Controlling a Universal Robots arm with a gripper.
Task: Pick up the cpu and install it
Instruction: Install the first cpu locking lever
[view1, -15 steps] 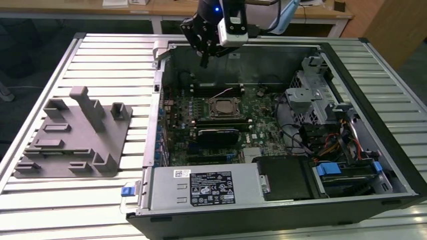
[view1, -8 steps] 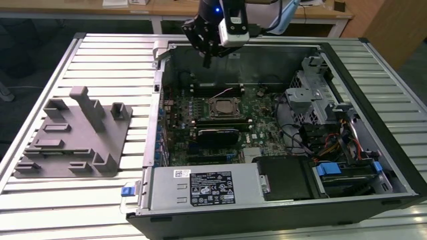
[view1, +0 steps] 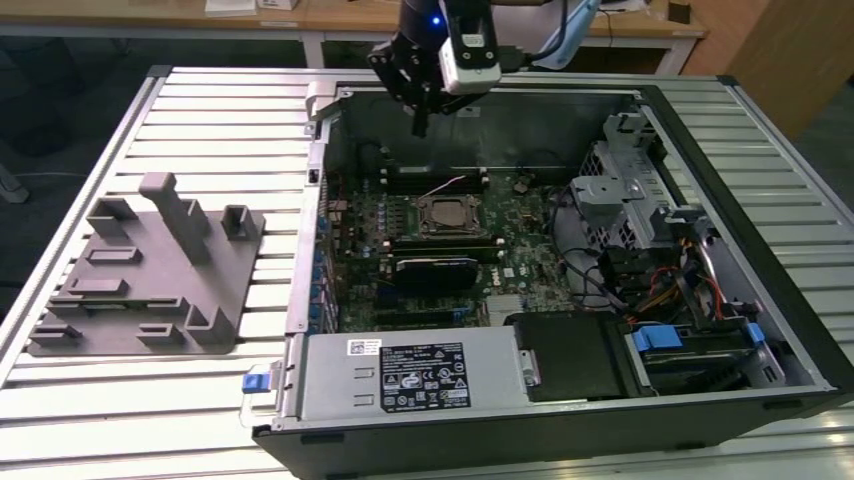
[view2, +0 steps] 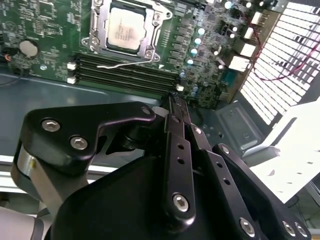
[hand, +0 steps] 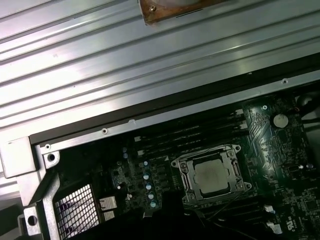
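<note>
- Position: the small, flat, square, silvery-topped cpu lies within the black-framed metal socket on the green motherboard.
- The black metal gripper hangs above the case's rear wall, well apart from the cpu, its fingers pressed together and holding nothing.
- It looks light, stiff, slick-topped and delicate underneath; its opposite thin edges seem the safest hold.

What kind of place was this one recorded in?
Probably a robotics lab or test workshop: an open computer case lies on a slatted metal table, a gray holder block sits beside it, and wooden desks stand behind.
</note>
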